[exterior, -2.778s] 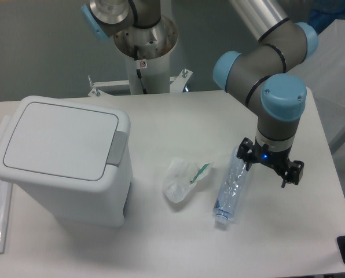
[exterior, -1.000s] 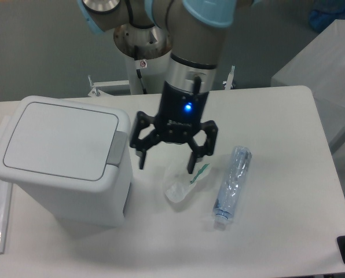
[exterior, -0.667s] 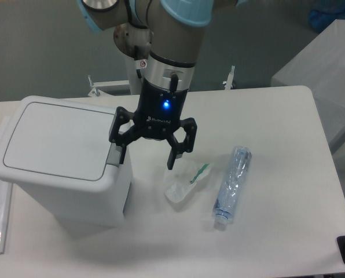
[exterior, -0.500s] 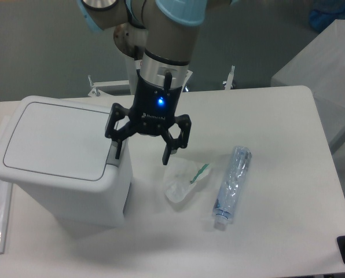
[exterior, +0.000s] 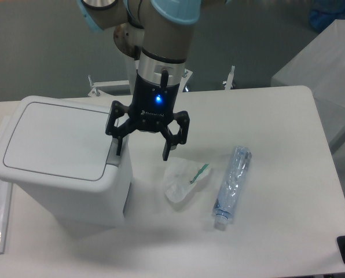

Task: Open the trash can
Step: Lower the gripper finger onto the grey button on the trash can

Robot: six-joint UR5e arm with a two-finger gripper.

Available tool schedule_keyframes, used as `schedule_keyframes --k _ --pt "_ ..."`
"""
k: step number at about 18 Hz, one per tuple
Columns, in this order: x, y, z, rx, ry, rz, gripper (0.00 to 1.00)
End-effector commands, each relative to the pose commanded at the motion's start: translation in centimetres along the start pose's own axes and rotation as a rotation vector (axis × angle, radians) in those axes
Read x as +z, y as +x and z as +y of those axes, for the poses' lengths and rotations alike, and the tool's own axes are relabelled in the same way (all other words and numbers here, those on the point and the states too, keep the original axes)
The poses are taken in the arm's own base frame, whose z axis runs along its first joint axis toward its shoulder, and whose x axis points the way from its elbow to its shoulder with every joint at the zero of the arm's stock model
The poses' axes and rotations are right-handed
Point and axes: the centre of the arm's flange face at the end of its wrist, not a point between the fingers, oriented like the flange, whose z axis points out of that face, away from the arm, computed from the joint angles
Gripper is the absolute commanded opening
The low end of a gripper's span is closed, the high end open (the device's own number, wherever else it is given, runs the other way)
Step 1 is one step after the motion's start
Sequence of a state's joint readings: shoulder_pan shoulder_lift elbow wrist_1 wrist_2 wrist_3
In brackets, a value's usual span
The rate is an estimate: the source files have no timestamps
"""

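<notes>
The trash can (exterior: 62, 168) sits at nine o'clock on the tabletop (exterior: 276, 231), lid shut. Our pincer (exterior: 142, 152) has slid over from three o'clock, wide open and empty, one finger above the grey button (exterior: 113, 156). We think pressing comes next.

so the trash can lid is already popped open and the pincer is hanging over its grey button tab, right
Not quite: the lid of the trash can is shut flat, as the fixed camera shows. The open pincer does hang over the grey button tab.
</notes>
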State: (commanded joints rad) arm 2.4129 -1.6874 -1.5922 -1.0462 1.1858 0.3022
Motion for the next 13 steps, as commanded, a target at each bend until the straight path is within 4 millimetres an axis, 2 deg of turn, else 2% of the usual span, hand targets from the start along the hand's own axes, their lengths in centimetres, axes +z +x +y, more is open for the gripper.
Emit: schedule_keyframes --k 13 --pt "0.64 -0.03 0.43 -0.007 -0.015 0.007 1.00"
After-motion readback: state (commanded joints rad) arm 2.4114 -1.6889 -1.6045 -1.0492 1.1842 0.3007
